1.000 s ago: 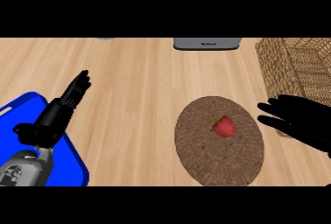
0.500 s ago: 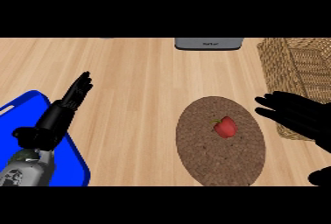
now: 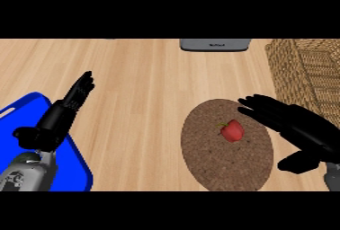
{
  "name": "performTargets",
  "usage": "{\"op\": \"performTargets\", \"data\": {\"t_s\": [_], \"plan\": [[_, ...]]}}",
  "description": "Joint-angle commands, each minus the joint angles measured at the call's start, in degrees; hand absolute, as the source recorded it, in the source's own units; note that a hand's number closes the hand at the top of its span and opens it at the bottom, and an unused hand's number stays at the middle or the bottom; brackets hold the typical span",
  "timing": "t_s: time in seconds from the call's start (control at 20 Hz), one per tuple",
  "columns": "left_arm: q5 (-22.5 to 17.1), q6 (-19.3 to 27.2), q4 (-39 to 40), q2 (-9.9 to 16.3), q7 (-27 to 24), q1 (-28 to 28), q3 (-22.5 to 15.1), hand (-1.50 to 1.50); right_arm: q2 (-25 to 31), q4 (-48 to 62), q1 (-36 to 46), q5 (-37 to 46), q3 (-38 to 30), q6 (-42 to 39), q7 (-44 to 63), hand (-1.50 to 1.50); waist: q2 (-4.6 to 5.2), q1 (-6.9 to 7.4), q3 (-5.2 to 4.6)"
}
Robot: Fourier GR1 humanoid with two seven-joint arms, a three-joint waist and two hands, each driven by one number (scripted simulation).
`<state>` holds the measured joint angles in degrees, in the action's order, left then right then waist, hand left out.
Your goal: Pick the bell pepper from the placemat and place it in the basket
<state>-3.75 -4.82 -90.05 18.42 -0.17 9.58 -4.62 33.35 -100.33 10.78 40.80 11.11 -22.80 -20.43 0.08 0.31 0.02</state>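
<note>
Red bell pepper [image 3: 232, 130] sits mid brown placemat [image 3: 228, 144], bare wood counter [image 3: 146, 76] all round. Right hand [image 3: 295, 124] spread just beside it, over mat's right edge, not touching. Wicker basket [image 3: 312, 72] cut off top right. Left hand [image 3: 74, 96] rests fingers straight, above blue tray [image 3: 73, 161]. Grey appliance [image 3: 215, 44] clipped at top.

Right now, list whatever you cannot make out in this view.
- Basket: head view, cut off by the right edge; its inside can't be fully seen.
- Grey item: cut off at the top; can't be identified.
- Blue tray: partly hidden by the left forearm.
</note>
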Motion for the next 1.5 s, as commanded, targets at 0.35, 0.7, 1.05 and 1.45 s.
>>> {"op": "performTargets", "data": {"t_s": [0.35, 0.7, 1.05, 1.45], "plan": [[1.52, -2.95, -3.0, -1.93, 1.23, -2.16, 3.52, 0.0, -7.93, 14.04, 2.72, 9.69, -0.39, 8.35, -9.99, -1.5, -0.09, -0.14, -0.02], [6.79, -1.22, 0.59, -5.88, -0.01, 0.61, 1.69, 0.0, -8.2, 10.85, 0.87, 8.04, -2.72, 3.77, -13.34, -1.5, -0.09, -0.42, -0.03], [5.51, -4.21, -2.53, -5.68, 2.91, -0.58, 4.02, 0.0, -13.14, 13.89, 4.74, 15.42, -1.05, 4.46, -8.35, -1.5, -0.06, -0.17, -0.02], [6.52, -5.35, 1.3, -6.53, -0.95, -0.03, 6.36, 0.0, -15.02, 13.37, -1.87, 21.76, 0.99, 10.73, -10.7, -1.5, -0.07, -0.31, -0.02]]}}
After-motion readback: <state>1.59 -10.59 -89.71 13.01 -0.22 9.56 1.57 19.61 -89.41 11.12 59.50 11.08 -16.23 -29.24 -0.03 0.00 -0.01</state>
